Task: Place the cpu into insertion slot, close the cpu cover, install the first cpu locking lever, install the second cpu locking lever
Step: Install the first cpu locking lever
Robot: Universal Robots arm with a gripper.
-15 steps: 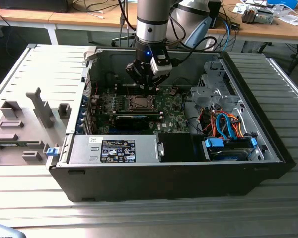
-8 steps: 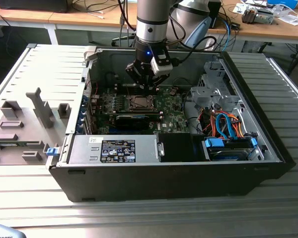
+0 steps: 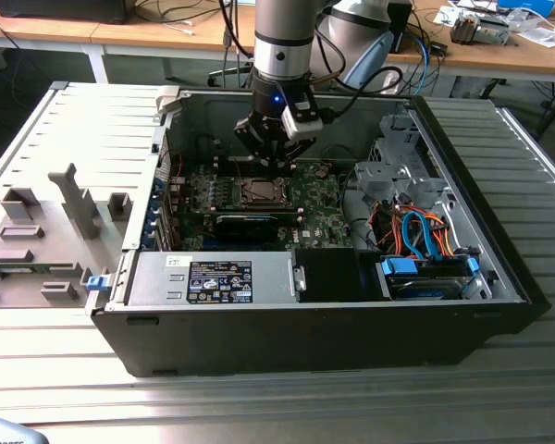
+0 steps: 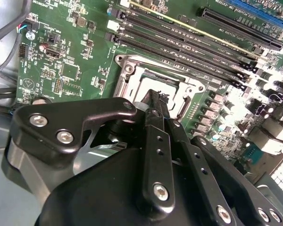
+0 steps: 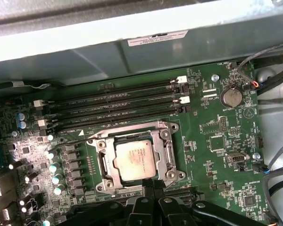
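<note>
1. Hovering inside the open computer case point(image 3: 499, 268), the gripper point(image 3: 270, 155) hangs just above the motherboard point(image 3: 314, 208) in the exterior view.
2. Fingers point(image 4: 153, 106) stand pressed together, clenched on nothing, with their tips at the edge of the socket point(image 4: 127, 70) in the second wrist view.
3. The cpu point(image 5: 136, 159) lies flat in the insertion slot point(image 5: 100, 162), silvery top up, framed by the metal cover point(image 5: 167, 157) in the first wrist view.
4. Four empty memory slots point(image 5: 118, 106) run beside the socket, between it and the case wall.
5. A round coin battery point(image 5: 231, 97) sits well apart from the socket.
</note>
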